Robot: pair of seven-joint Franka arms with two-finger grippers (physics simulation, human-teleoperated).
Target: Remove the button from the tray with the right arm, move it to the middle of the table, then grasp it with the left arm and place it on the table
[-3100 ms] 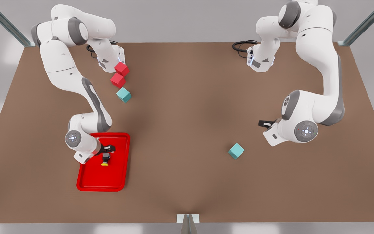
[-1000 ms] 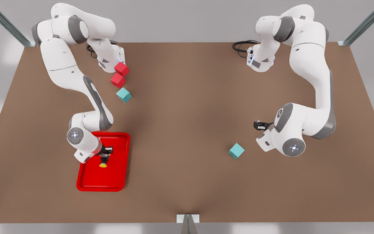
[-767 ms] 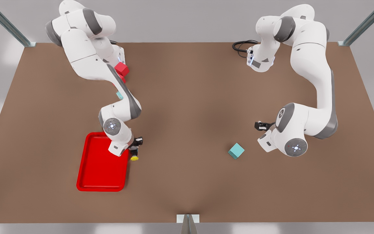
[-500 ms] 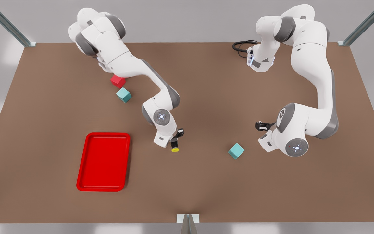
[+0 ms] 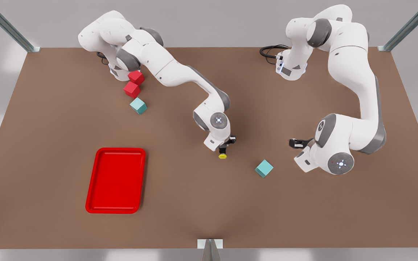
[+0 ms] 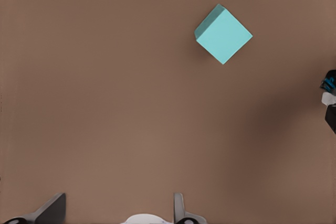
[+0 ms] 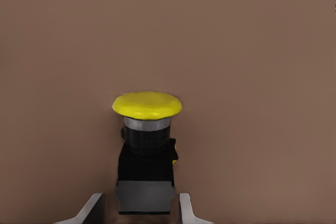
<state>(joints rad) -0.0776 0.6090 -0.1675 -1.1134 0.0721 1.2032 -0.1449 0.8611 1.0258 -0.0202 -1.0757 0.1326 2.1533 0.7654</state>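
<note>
Button (image 5: pixel 222 155) held by right hand (image 5: pixel 226 145), outside tray (image 5: pixel 116 179).

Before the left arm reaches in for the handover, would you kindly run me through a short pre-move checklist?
1. Button out of the red tray: ok.
2. Right claw shut on the button's dark body, yellow cap pointing away from the claw: ok.
3. Button near the table's middle: ok.
4. Left claw open, waiting on the front view's right: ok.
5. Path clear: ok, the teal cube lies off the line between the left claw and the button.
6. Button's height above the table: cannot tell.
</note>
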